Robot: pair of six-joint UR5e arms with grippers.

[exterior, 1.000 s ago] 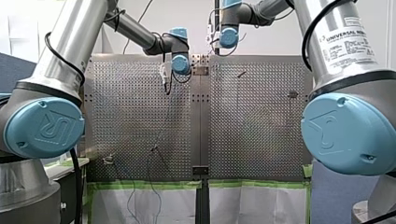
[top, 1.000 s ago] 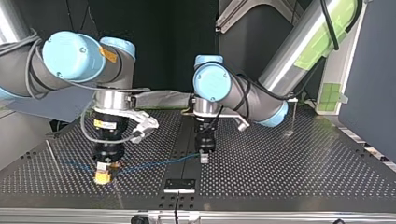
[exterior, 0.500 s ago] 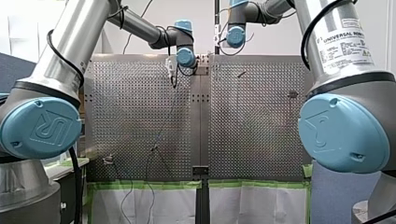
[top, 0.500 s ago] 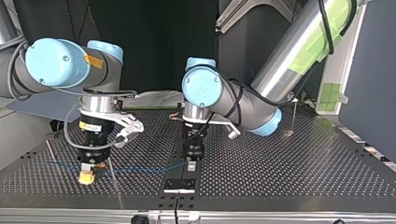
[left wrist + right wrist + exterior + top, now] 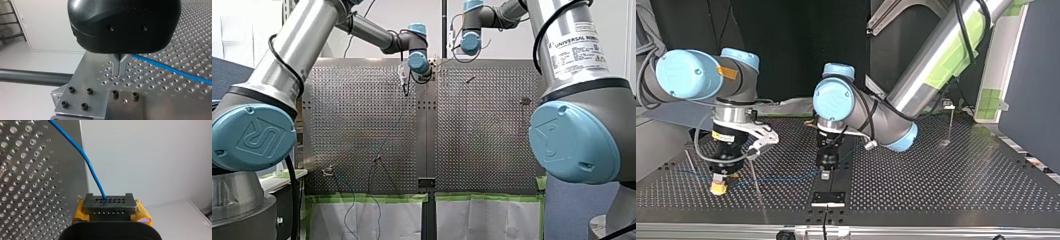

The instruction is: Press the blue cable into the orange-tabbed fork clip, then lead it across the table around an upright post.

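Left hand [image 5: 120,67] and right hand [image 5: 107,203] are both pinching the cable [image 5: 170,68], holding it stretched over the counter [image 5: 936,185]. The next move is probably looping it round the post [image 5: 757,187].

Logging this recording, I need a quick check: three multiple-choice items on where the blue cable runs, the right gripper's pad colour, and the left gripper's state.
1. In the top view the blue cable runs: A around the upright post; B between my right gripper and my left gripper; C off the table.
2. My right gripper's pads are: A yellow; B green; C white.
3. My left gripper is: A wide open; B holding a post; C shut on the blue cable.
Key: B, it spans gripper to gripper; A, yellow shows beside the fingers; C, its fingers meet where the cable leaves.
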